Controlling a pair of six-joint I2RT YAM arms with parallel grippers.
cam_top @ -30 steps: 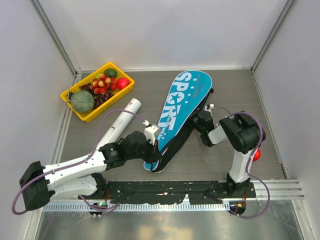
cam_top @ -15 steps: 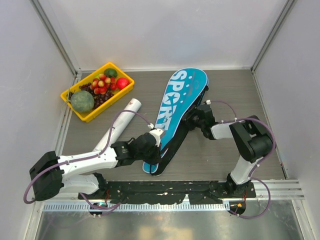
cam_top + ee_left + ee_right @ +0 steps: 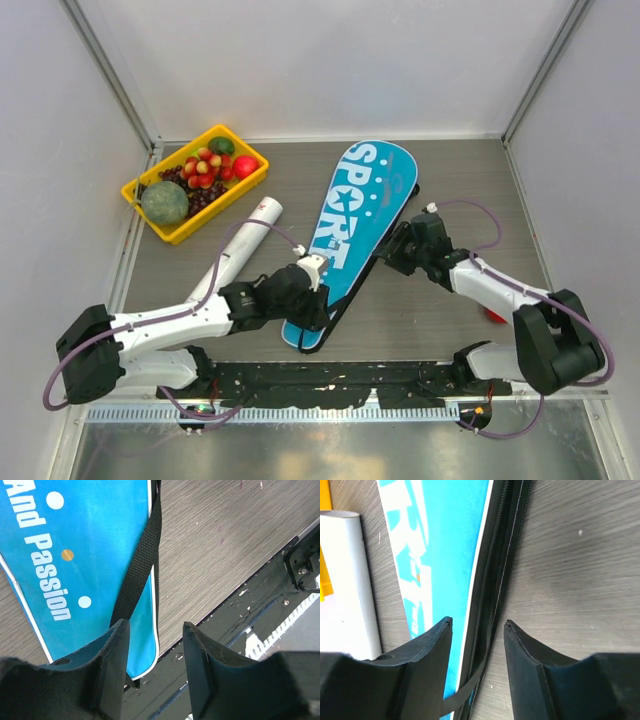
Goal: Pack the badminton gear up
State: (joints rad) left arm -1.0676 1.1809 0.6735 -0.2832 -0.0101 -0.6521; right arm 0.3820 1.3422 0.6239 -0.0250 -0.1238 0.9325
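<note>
The blue "SPORT" racket bag point(image 3: 352, 215) lies slantwise on the table, its narrow end toward the arms. My left gripper point(image 3: 316, 303) hovers over that narrow end, open; in the left wrist view the left gripper point(image 3: 155, 627) has the bag's point(image 3: 75, 550) tip and black strap point(image 3: 140, 565) below its gap, and it grips nothing. My right gripper point(image 3: 393, 250) is at the bag's right edge, open; the right gripper point(image 3: 477, 624) straddles the black zipper edge point(image 3: 497, 580). The white tube point(image 3: 240, 253) lies left of the bag.
A yellow tray point(image 3: 150, 228) of fruit stands at the back left. A red apple point(image 3: 495, 317) peeks out from under my right forearm. The black mounting rail point(image 3: 340, 380) runs along the near edge, close to the bag's tip. The tube point(image 3: 347, 580) shows left of the bag.
Both grippers have opened, the right one first. The bag has slid a little toward the near left. My right arm has stretched out low to the right.
</note>
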